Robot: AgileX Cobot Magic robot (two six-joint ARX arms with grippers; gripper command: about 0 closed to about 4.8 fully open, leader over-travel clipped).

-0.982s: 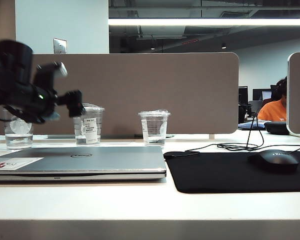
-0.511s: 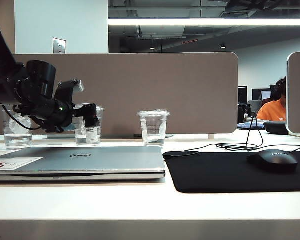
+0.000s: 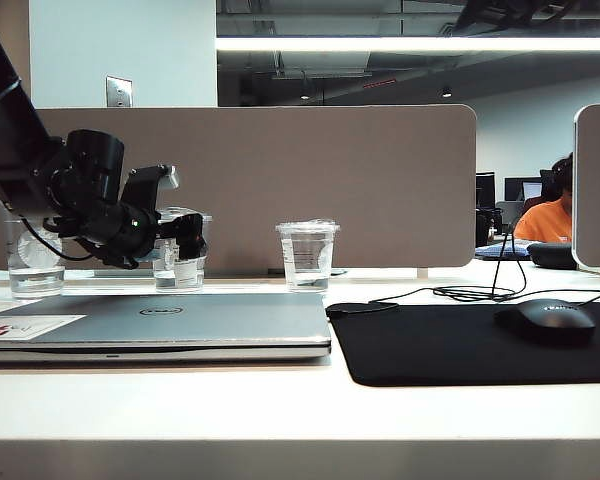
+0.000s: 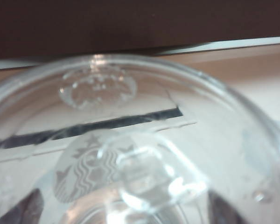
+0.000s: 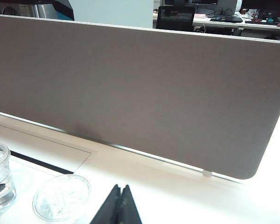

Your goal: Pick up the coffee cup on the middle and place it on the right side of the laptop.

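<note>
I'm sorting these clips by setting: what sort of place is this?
Most likely an open-plan office: a desk with a fabric divider panel, a closed laptop, a mouse on its pad, and more workstations behind.

An open-plan office: grey partition [image 3: 250, 185] behind the table [image 3: 280, 410], mouse [image 3: 546, 321] on mat [image 3: 460, 345], ceiling strip lights [image 3: 420, 44].
</note>
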